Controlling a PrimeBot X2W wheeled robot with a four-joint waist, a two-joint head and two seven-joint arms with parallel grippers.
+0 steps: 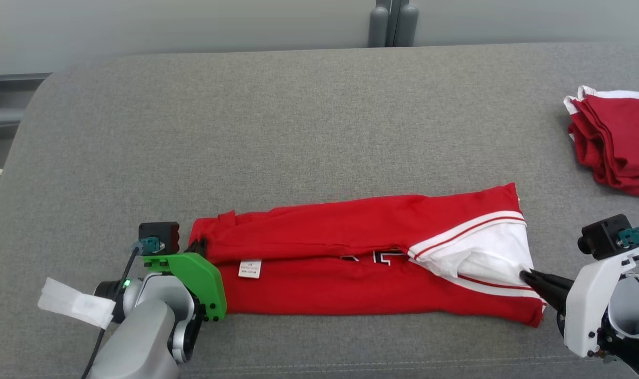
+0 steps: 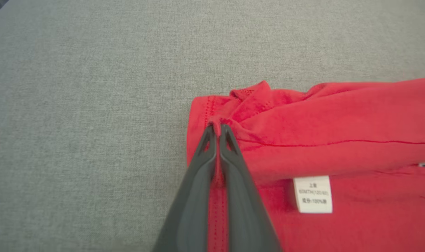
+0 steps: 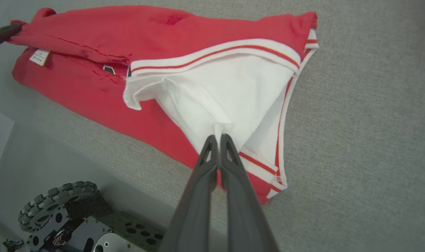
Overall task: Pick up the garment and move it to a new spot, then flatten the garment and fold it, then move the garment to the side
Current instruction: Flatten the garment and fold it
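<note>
L tool (image 2: 217, 130), R tool (image 3: 218, 139) pinch garment (image 1: 340, 287) ends.

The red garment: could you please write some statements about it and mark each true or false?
1. The left gripper is shut on the red garment's edge. True.
2. The right gripper stands open, away from the garment. False: it is shut on its white part.
3. The label on the garment is black. False: it is white.
4. Another red pile lies at the far right of the grey surface. True.
</note>
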